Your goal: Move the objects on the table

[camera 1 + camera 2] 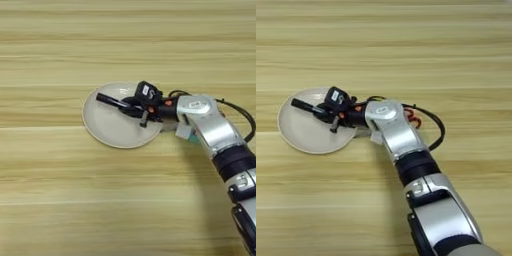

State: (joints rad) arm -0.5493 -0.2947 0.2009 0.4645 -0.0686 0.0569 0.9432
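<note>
Right tool (131,108) over the cream plate (102,131) on the worktop (50,200), apparently clenched on the black marker pen (111,101), whose long axis runs up-left from the fingers across the plate; glue stick (186,134) partly hidden beneath the wrist.

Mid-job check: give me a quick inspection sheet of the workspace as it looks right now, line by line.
Surface: light wood-grain table, bare around the plate.
Job's things: slim black marker pen over the cream plate, its right end at the gripper; whether it lies on the plate or is lifted cannot be told. A white and teal item, probably the glue stick, shows just under the forearm, right of the plate.
Clutter: red-handled scissors, partly hidden under the arm.
Grippers: right gripper over the plate's right half at the marker; jaws unreadable.
Cables: black cable loops out beside the silver forearm.
Surroundings: nothing seen beyond the table.
</note>
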